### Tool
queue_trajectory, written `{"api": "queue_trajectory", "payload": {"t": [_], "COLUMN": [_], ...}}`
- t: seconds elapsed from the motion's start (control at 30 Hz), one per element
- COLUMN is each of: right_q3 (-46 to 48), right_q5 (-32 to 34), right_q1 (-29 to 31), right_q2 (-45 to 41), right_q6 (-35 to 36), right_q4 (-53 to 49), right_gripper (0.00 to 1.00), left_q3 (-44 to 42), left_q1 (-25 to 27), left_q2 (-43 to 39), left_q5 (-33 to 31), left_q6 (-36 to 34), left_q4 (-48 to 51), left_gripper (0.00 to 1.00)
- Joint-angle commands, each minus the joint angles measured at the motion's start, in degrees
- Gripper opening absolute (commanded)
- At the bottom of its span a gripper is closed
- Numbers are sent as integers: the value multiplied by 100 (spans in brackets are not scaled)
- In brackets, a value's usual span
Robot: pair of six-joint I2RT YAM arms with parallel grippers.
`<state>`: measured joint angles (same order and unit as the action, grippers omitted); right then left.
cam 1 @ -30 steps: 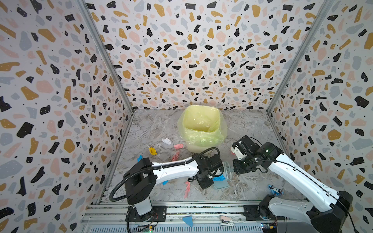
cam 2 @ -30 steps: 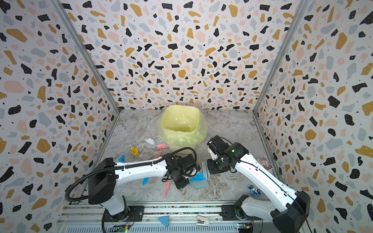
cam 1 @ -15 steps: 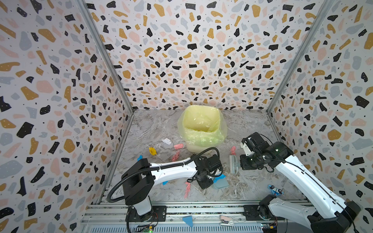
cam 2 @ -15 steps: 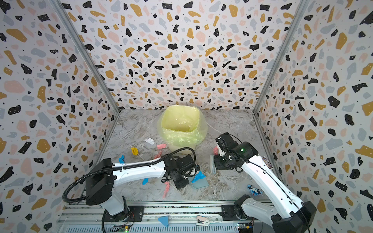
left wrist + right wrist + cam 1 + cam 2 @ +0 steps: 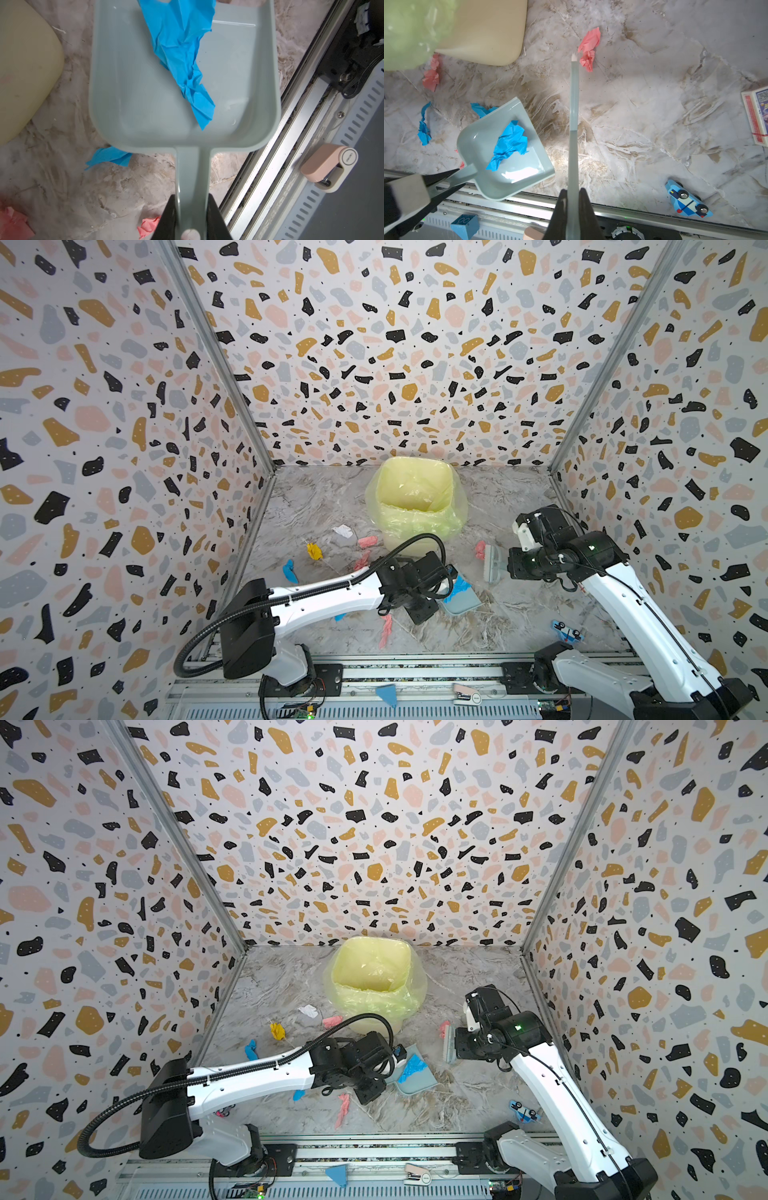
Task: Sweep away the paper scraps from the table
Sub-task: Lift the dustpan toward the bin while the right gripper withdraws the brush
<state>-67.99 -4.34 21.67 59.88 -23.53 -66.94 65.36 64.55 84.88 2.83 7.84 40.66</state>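
My left gripper is shut on the handle of a pale grey-green dustpan held above the table. A crumpled blue scrap lies in the pan. My right gripper is shut on a matching hand brush, whose bristle head stands right of the pan beside a pink scrap. More paper scraps lie left of the pan: white, pink, yellow, blue, and a pink strip near the front.
A bin lined with a yellow bag stands behind the pan. A blue toy car sits front right and a printed card box by the right wall. A metal rail bearing a pink stapler runs along the front edge.
My right arm has carried the brush from the dustpan's mouth to the right and back, next to the pink scrap. The left arm has raised the pan a little.
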Motion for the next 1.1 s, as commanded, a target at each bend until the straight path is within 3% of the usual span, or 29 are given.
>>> {"api": "queue_trajectory", "payload": {"t": [0.0,0.8,0.93,1.07], "right_q3": [-185,-314,-372,-451], "right_q5": [-186,-846,-930,-1011], "right_q1": [-246,-1277,-1353,-1404], "right_q2": [-138,-144,-76,-14], "right_q6": [277,979,1056,1114], "right_q4": [124,366,401,436], "right_gripper": [0,0,0,0], "left_q3": [136,1728,2081,2385], "left_q1": [20,372,317,-38], "left_q2": [-261,-1065,-1098,-1156], "left_q5": [-127,-1027,-1491,-1441], "left_q6": [198,1113,1369,1571], "left_q4": [-52,1112,1541,1864], "left_gripper": [0,0,0,0]}}
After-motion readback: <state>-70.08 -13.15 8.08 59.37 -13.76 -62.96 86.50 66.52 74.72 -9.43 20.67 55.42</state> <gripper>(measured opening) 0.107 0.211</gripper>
